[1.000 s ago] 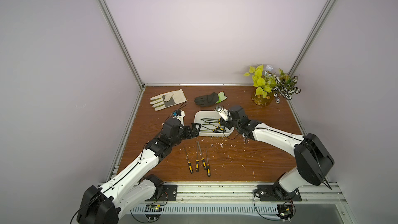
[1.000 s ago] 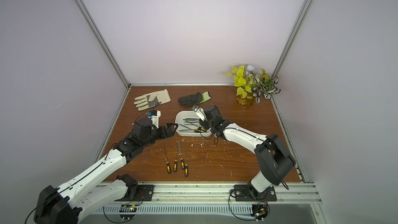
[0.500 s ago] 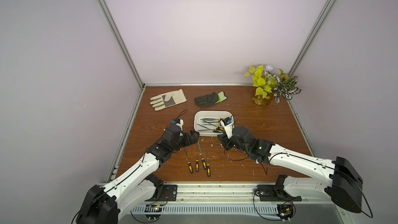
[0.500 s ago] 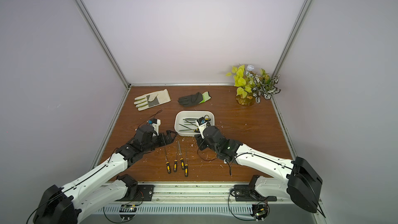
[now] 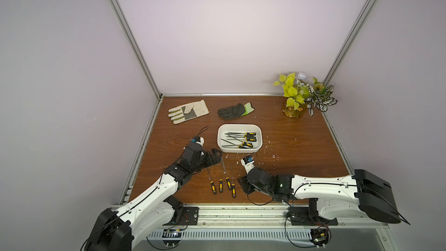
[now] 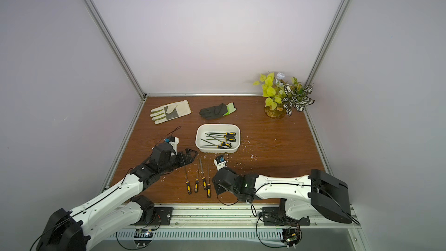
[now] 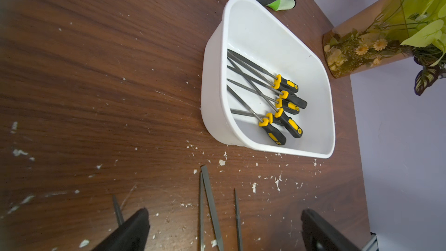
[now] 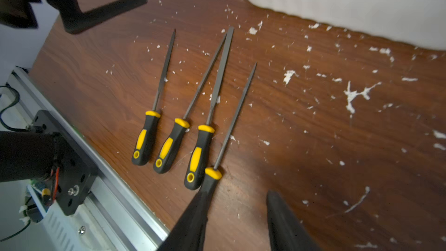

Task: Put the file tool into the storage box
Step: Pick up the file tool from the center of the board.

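The white storage box [image 5: 218, 138] stands mid-table with several yellow-and-black-handled file tools [image 5: 246, 138] lying inside; the left wrist view shows the box [image 7: 217, 107] too. Several more file tools [image 5: 220, 185] lie side by side on the wood nearer the front, handles toward the rail. My left gripper [image 5: 216, 156] hovers open above their tips, fingers [image 7: 131, 230] wide apart. My right gripper [image 8: 239, 206] is open and low beside the handles. One of its fingers [image 8: 200, 213] covers the handle of the nearest file [image 8: 237, 107]. Nothing lies between either gripper's jaws.
A pale work glove [image 5: 188, 114] and a black-and-green glove [image 5: 234, 111] lie behind the box. A plant in an amber vase [image 5: 295, 112] stands at the back right. White crumbs [image 8: 352, 95] litter the wood. An aluminium rail [image 8: 115, 204] runs along the front edge.
My right arm has pulled back from over the box to the front of the table, beside the loose files' handles. The left gripper has shifted toward the front, over the file tips.
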{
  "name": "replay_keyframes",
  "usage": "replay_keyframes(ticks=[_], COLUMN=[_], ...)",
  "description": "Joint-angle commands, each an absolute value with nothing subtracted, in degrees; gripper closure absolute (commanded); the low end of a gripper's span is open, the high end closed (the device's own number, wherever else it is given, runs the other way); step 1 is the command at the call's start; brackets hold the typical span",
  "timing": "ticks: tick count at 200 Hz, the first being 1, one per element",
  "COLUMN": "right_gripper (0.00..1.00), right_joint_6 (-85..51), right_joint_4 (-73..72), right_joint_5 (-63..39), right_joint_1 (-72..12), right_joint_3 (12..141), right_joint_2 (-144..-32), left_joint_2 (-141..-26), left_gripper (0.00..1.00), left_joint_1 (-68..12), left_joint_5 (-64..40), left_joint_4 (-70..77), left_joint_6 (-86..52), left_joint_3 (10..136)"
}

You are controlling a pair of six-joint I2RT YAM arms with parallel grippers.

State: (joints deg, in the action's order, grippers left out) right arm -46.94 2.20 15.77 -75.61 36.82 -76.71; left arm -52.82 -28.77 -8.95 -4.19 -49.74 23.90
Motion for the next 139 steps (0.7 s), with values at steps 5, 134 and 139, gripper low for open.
replay_keyframes(ticks=[5,134,139], right_gripper=[0.54,0.53,0.53], right_joint_6=[-50.44,-51.01,-51.12], right_joint_4=[4.86,17.25,17.62], right_joint_5=[17.88,22.91,23.23], right_joint_1=[-78.2,-83.13,-83.14], right_joint_3=[41.32,53.45,53.48], right_joint_2=[-79.95,-96.55,-96.66], left_joint_2=[-52.2,-52.47,-52.43], left_gripper=[0.0,0.0,0.0], left_joint_1=[-28.34,-28.49,-28.5], left_joint_5=[-7.73,-7.23,-7.21], left_joint_4=[-4.67,-6.77,-6.85], left_joint_6=[-50.6,-49.42,-49.4], left_joint_3=[22.6,24.16,24.33])
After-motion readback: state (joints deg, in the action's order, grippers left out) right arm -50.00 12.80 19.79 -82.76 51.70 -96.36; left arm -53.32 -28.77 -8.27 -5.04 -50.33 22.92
